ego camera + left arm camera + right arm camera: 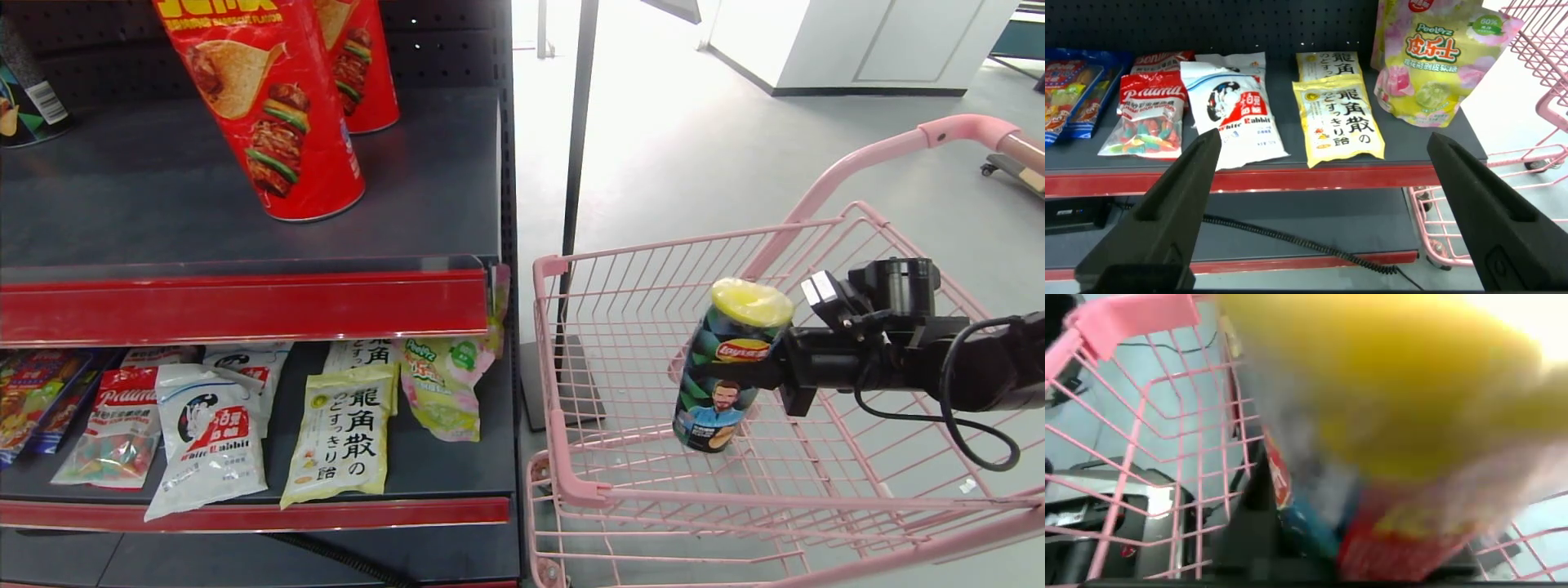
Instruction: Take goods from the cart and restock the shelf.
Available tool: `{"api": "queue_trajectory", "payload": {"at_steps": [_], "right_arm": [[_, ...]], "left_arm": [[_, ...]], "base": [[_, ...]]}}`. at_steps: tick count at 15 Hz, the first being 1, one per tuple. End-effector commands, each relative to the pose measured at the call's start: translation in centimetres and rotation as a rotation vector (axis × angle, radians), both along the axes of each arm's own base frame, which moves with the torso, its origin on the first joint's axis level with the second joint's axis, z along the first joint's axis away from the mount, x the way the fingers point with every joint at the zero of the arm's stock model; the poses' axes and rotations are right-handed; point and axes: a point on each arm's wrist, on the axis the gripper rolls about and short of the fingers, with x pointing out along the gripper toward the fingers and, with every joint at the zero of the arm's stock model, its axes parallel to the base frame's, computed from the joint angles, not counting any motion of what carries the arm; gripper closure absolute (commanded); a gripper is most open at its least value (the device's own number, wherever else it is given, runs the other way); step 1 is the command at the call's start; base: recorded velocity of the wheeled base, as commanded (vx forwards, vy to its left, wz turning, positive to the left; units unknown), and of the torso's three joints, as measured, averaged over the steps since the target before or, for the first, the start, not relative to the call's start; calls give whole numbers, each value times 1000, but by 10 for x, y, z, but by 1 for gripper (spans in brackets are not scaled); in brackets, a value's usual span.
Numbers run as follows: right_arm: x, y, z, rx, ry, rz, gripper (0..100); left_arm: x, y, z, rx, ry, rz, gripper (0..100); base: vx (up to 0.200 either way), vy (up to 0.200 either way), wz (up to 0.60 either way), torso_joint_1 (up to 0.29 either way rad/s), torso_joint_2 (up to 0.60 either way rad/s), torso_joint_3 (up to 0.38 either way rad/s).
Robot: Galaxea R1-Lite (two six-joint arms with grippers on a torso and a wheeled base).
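My right gripper [747, 376] is shut on a dark chip can with a yellow lid [729, 377], holding it upright above the pink cart [563, 269], near the cart's middle. In the right wrist view the can [1396, 416] looms very close, its yellow lid toward the camera. My left gripper [1323, 204] is open, its two dark fingers [1176, 204] spread wide in front of the lower shelf [1290, 175], holding nothing. The upper shelf [163, 196] carries two tall red chip cans [273, 98] and part of a dark can [24, 90] at its far left.
Snack bags lie on the lower shelf: a white candy bag [208, 437], a yellow bag [343, 437], a green-pink bag [441, 384], red and blue bags at the left. A red price rail [245, 306] fronts the upper shelf. A black post [575, 147] stands between shelf and cart.
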Motion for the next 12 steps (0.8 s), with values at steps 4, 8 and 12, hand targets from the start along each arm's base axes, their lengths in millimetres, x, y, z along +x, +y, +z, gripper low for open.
{"api": "queue_trajectory", "payload": {"at_steps": [4, 8, 12], "right_arm": [[-33, 0, 54, 26, -5, -20, 100], [-94, 27, 109, 47, -96, 57, 100], [-139, 64, 118, 33, -94, 117, 100]], "left_arm": [[0, 0, 0, 0, 1, 1, 0], [0, 0, 0, 0, 1, 1, 0], [0, 0, 0, 0, 1, -1, 0]], "base": [[0, 0, 0, 0, 0, 0], [0, 0, 0, 0, 0, 0], [0, 0, 0, 0, 0, 0]]}}
